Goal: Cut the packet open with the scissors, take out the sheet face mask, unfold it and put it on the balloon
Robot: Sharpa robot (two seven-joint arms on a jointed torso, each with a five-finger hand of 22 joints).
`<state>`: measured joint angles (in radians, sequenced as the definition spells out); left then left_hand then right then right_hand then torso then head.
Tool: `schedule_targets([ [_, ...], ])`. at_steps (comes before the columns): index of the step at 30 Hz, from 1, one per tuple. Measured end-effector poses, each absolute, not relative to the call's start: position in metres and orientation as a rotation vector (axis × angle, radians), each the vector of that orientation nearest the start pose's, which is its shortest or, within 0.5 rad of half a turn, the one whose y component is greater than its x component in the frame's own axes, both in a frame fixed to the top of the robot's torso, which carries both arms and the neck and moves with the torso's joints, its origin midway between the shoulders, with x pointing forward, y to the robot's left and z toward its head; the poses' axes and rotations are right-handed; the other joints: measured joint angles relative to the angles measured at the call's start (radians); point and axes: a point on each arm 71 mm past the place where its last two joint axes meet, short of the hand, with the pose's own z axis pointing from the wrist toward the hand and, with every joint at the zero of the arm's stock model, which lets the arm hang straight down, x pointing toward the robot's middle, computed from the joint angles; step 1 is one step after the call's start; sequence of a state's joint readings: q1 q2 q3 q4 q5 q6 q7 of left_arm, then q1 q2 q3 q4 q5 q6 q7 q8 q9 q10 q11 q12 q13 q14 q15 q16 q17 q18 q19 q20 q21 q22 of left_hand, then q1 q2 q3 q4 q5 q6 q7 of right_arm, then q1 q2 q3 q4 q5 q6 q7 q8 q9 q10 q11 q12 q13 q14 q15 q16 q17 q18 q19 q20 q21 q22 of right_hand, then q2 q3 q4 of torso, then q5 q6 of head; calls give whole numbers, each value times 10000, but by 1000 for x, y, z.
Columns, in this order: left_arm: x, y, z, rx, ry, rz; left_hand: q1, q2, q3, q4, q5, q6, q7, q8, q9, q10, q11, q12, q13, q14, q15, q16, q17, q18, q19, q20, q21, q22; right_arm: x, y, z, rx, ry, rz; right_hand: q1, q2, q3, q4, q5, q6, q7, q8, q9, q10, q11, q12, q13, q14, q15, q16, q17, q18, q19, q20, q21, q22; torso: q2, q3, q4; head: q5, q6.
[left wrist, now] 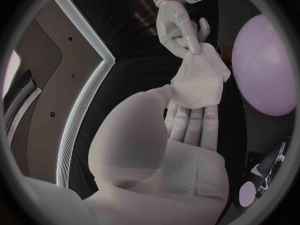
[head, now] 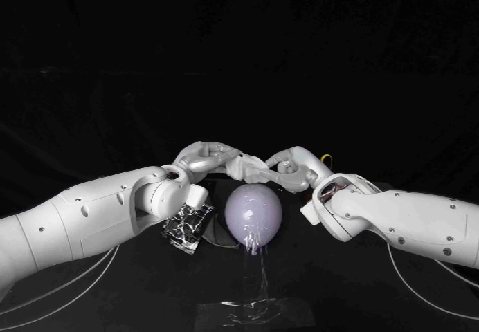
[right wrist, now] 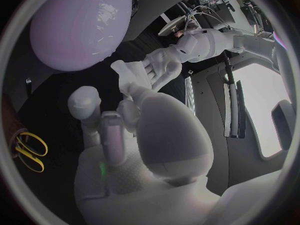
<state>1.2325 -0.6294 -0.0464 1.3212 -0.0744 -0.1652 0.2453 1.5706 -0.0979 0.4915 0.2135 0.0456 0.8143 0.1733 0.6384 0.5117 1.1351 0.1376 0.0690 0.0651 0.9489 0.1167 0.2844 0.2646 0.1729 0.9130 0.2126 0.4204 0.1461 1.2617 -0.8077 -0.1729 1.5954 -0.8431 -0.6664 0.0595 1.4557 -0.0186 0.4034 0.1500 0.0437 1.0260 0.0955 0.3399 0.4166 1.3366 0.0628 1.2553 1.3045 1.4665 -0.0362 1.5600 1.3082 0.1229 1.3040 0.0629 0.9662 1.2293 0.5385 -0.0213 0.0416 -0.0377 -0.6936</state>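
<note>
The folded white sheet mask (head: 244, 168) hangs between my two hands, just behind and above the pale purple balloon (head: 252, 213). My left hand (head: 205, 158) holds one side of the mask, which lies over its fingers (left wrist: 190, 121). From the other side my right hand (head: 289, 166) pinches it. In the left wrist view the right hand (left wrist: 181, 27) grips the mask (left wrist: 200, 82) by a corner, with the balloon (left wrist: 265, 65) beside it. The silver packet (head: 187, 225) lies on the table under my left forearm. The yellow-handled scissors (right wrist: 28, 150) stand in a brown holder near my right hand (right wrist: 125, 135).
The balloon stands upright on a clear stand (head: 255, 304) near the front of the black table (head: 120, 297). Both forearms close in on the balloon from either side. Cables trail from each arm toward the front corners.
</note>
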Motion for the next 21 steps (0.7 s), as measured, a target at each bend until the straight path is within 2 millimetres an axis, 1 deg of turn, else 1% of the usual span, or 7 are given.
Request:
schedule_targets([
  [2,524,148,-184,-10153,16409,-15894,0,0,0,0,0,1,-1,-1,0,0,0,0,0,0,0,0,0,-2,-1,0,-1,-11,471,-180,-179,3912,15165,9790,0,0,29,5,-15,0,0,5,0,1,1,2,0,0,1,0,0,-1,0,0,0,2,-2,0,-1,-12,-3],
  [4,524,148,-183,-10039,16397,-15844,-50,-50,0,0,0,23,18,-1,0,35,35,0,0,0,0,0,0,-4,-35,35,-1,-12,473,-181,-174,3822,15139,9822,-1,0,82,3,-16,0,-1,5,0,2,2,3,-10,0,1,0,0,-3,0,0,-14,-2,-2,-1,-5,-39,-6],
  [6,525,148,-183,-9935,16393,-15804,-50,-50,-26,-26,0,45,32,-2,0,55,15,0,0,0,0,0,0,-6,-35,35,-1,-12,474,-180,-170,3686,15223,9872,-1,-1,84,2,11,1,-1,6,-1,4,4,2,-32,-1,1,0,0,-6,0,0,-91,-49,-2,-3,-7,-61,-7],
  [15,526,149,-183,-9576,16403,-15678,-51,-51,-2,-56,-19,49,30,-14,0,69,0,0,0,0,0,0,0,-15,-35,36,-1,-12,483,-175,-155,2681,16190,9795,-2,-2,179,-38,28,-34,-37,8,-1,27,-10,-109,-93,-1,4,-8,-3,-20,-1,1,-163,-80,-2,-10,5,-139,-16],
  [21,528,153,-183,-9602,16336,-15579,-51,-51,-29,-83,-21,110,-31,-66,0,71,-1,1,0,0,0,0,37,-19,-35,36,-1,-7,489,-174,-146,2133,16633,9548,-43,-42,194,-54,27,-34,-38,10,0,30,-12,-134,-101,-2,5,-13,-9,-71,-2,1,-80,-22,4,-12,5,-181,-26],
])
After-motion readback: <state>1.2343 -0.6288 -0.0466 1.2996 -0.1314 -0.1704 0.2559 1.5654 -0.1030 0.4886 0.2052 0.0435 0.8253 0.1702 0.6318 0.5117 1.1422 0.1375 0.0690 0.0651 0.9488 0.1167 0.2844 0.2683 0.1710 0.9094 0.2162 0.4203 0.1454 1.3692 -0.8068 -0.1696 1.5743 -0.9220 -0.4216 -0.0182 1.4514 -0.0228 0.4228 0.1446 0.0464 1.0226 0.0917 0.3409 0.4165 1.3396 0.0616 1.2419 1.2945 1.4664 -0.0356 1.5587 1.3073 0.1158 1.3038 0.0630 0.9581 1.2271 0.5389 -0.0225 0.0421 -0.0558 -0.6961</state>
